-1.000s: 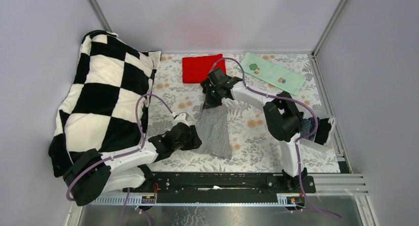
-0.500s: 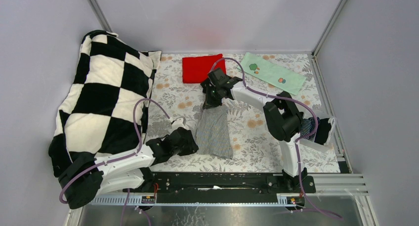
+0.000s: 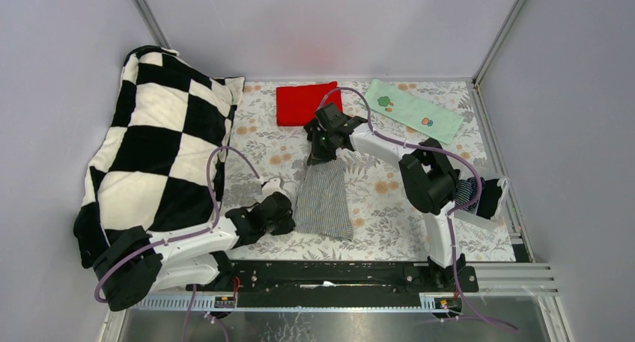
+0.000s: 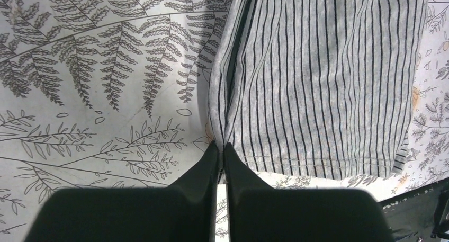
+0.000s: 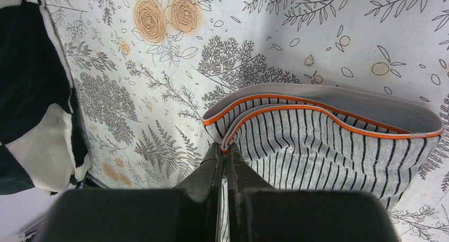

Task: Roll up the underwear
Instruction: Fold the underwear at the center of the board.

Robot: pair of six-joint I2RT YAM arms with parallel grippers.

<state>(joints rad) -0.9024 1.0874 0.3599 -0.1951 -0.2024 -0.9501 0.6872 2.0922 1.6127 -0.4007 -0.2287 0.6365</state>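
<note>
**Two-point pinch on the striped briefs: where the hold may fail**

The left gripper, jaws pressed almost together, is pinching only a thin fold at the side edge of the grey pinstriped underwear. The underwear is lying flat ahead and to the right of its fingertips. The right gripper is clamping the orange-trimmed waistband at its corner, with the cloth spreading to its right. Judged risk: so shallow a bite may slip under pull, and uneven tension could skew the roll or ruck the printed table cover.
</note>
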